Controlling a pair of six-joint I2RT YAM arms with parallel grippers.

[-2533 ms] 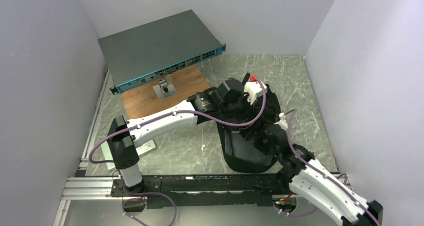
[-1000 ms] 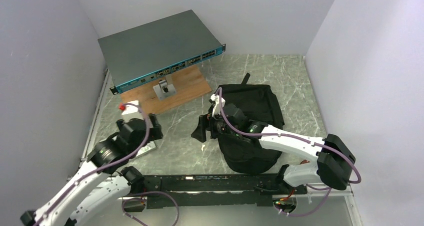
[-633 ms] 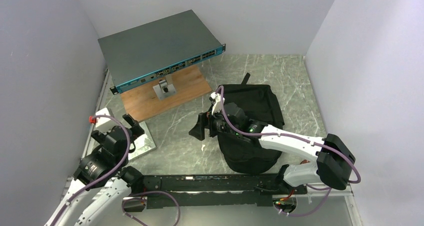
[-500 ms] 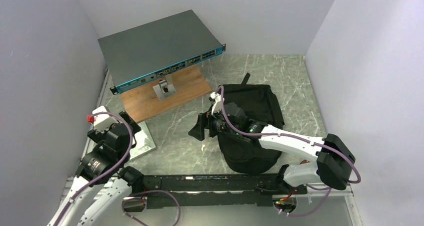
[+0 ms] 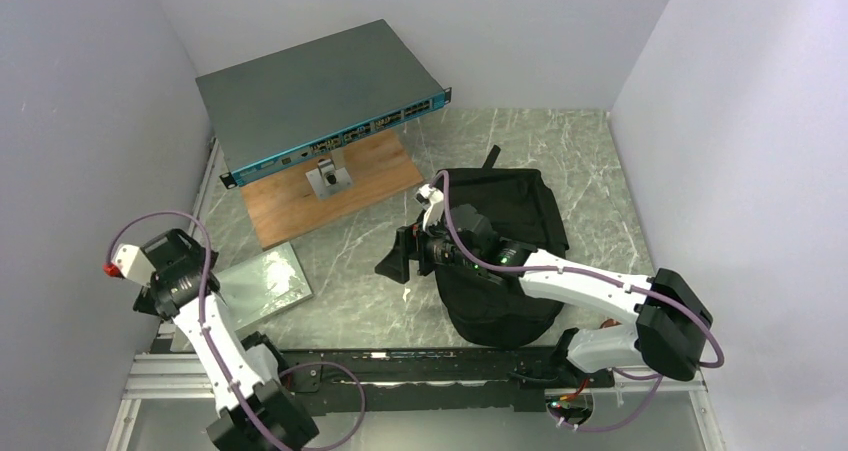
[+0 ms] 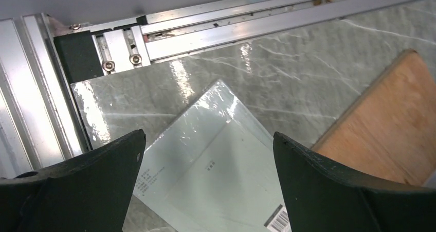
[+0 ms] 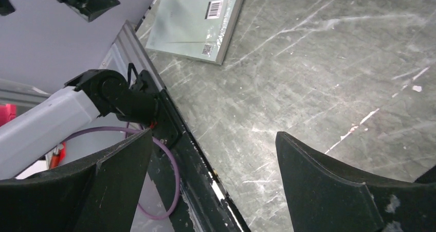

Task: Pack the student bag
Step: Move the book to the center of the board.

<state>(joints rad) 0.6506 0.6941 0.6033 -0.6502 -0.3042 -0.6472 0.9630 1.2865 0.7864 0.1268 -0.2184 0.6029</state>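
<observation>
Left fingers (image 6: pixel 77 185) gape above the booklet (image 6: pixel 216 160) beside the table's rail (image 6: pixel 231 26).

The tabletop (image 5: pixel 600 171) is grey-green stone with pale veins, polished enough to throw glare, and finely scratched in the right wrist view. The backpack (image 5: pixel 520 211) is matt black cloth, soft and creased. The flat grey box (image 5: pixel 310 86) has a dull, smooth metal top. Under it lies a wooden board (image 5: pixel 300 206), brown with a fine grain. The flat packet (image 5: pixel 262 281) is wrapped in glossy clear film. The rails (image 6: pixel 257 21) are bare brushed metal. The jaws of the left gripper (image 6: pixel 208 139) and the right gripper (image 7: pixel 213 139) are matt black plastic.
</observation>
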